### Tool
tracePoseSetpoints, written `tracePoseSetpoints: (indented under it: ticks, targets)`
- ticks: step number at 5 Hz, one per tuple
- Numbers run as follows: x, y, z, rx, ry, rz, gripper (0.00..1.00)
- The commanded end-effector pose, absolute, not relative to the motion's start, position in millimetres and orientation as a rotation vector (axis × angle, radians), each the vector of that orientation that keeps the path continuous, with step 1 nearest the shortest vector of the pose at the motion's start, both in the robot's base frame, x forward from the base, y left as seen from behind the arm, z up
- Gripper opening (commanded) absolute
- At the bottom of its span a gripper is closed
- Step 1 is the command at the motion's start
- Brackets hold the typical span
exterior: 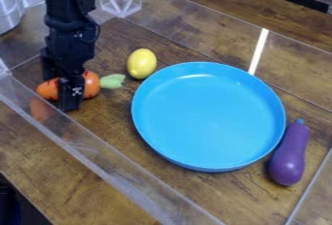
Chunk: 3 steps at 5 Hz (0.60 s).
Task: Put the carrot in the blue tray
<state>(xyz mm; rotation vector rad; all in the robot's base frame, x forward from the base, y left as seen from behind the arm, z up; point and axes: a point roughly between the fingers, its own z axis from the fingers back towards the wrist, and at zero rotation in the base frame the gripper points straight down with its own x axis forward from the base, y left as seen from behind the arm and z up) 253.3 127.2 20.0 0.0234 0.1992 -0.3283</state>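
The small orange carrot (49, 89) lies on the wooden table at the left, its light green leaves (115, 80) pointing right toward the lemon. My black gripper (68, 90) comes down from above and stands open right over the carrot's middle. Its fingers (73, 86) cover part of the carrot, so orange shows on both sides. I cannot tell if the fingers touch it. The round blue tray (208, 114) sits to the right of the carrot with nothing in it.
A yellow lemon (142, 62) rests between the carrot and the tray's upper left rim. A purple eggplant (290, 153) lies off the tray's right edge. A clear plastic wall (104, 161) runs along the front left of the table.
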Motion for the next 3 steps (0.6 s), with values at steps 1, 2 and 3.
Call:
tracePoseSetpoints:
  ticks: [1, 2, 3]
  targets:
    - [252.4, 135.9, 23.1, 0.024, 0.188, -0.299, 1.0]
    - [250.7, 136.2, 21.5, 0.016, 0.188, -0.295, 1.0]
    - [248.7, 136.5, 20.3, 0.009, 0.188, -0.292, 1.0]
